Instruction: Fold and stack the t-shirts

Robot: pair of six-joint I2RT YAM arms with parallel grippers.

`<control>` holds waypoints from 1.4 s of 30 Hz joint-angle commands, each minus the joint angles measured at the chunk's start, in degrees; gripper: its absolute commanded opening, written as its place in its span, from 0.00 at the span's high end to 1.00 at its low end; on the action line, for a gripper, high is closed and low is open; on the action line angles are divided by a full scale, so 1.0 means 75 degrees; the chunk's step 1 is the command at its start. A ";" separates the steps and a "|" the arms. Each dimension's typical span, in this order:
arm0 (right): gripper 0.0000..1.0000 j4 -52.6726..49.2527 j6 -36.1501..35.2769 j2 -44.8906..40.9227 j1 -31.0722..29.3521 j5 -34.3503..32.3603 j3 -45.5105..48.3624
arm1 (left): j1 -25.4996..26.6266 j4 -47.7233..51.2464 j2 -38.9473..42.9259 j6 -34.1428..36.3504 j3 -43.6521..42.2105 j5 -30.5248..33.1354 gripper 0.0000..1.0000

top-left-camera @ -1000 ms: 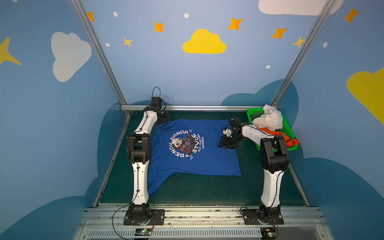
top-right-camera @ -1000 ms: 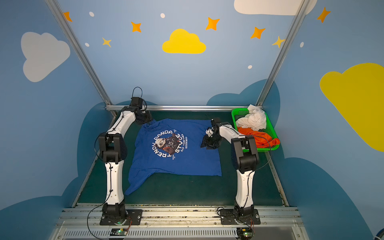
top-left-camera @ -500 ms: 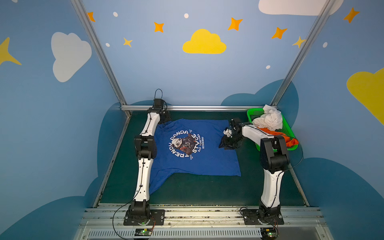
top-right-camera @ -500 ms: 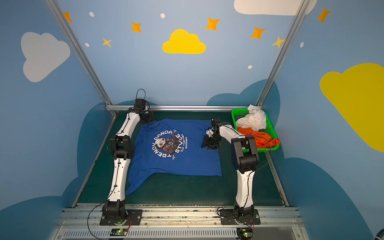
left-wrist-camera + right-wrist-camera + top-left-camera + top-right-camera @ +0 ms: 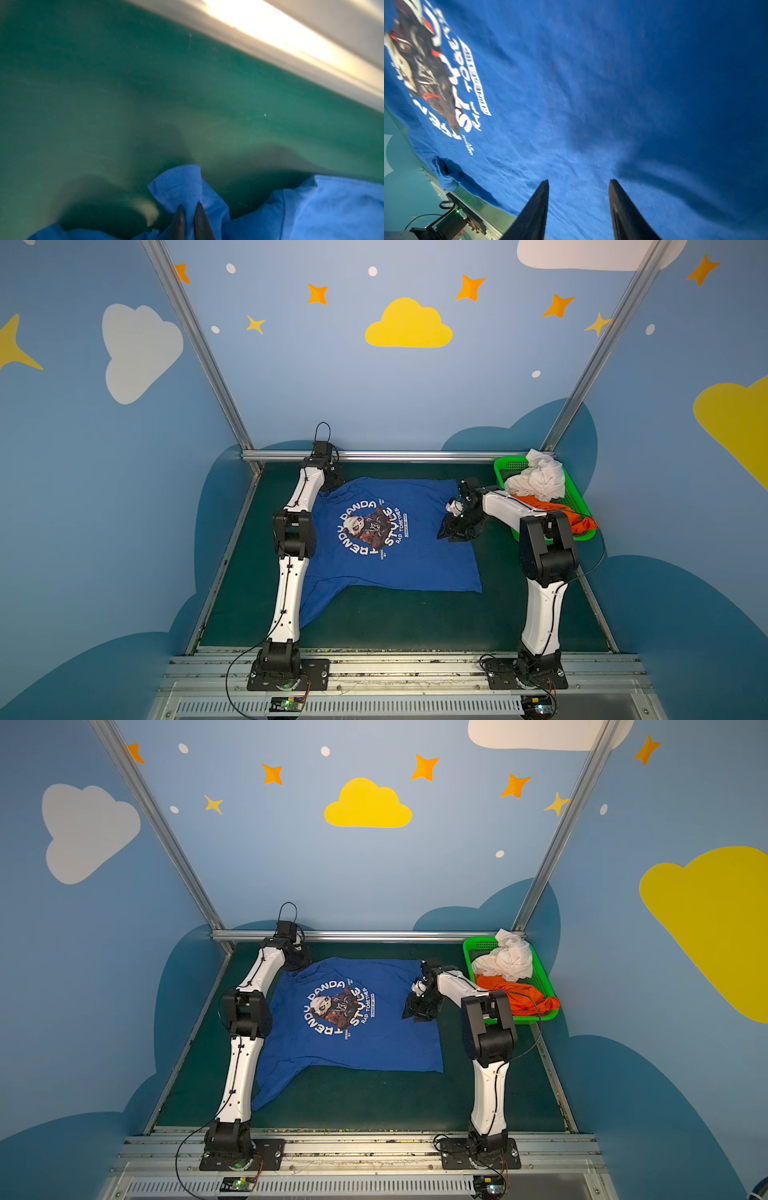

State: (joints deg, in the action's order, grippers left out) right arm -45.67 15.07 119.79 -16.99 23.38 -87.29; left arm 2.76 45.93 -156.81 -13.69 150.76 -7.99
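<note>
Handling as limp, light cloth, the royal-blue panda-print t-shirt (image 5: 395,547) flat on the dark-green mat (image 5: 395,622) wants edge grips — your left gripper (image 5: 190,204) pinches its far corner, your right gripper (image 5: 579,180) stands open, holding nothing.

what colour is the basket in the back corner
Bright green basket, best seen in a top view.
</note>
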 commanded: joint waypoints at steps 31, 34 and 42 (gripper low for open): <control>0.53 -0.0803 0.0242 -0.0484 -0.0267 -0.0816 0.1325 | 0.0057 -0.3765 0.0158 -0.0587 0.0161 0.0743 0.93; 0.53 -0.0906 0.0256 -0.0532 -0.0256 -0.0929 0.1387 | 0.0047 -0.4097 0.0044 -0.0879 0.0139 0.1038 0.92; 0.53 -0.1048 0.0318 -0.0606 -0.0230 -0.1098 0.1420 | 0.0051 -0.4420 -0.0076 -0.1163 0.0114 0.1358 0.71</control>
State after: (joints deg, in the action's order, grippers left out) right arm -49.15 16.71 114.76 -18.65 19.38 -78.74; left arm 3.18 15.20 -156.03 -21.37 150.78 0.62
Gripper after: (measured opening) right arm 0.471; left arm 0.267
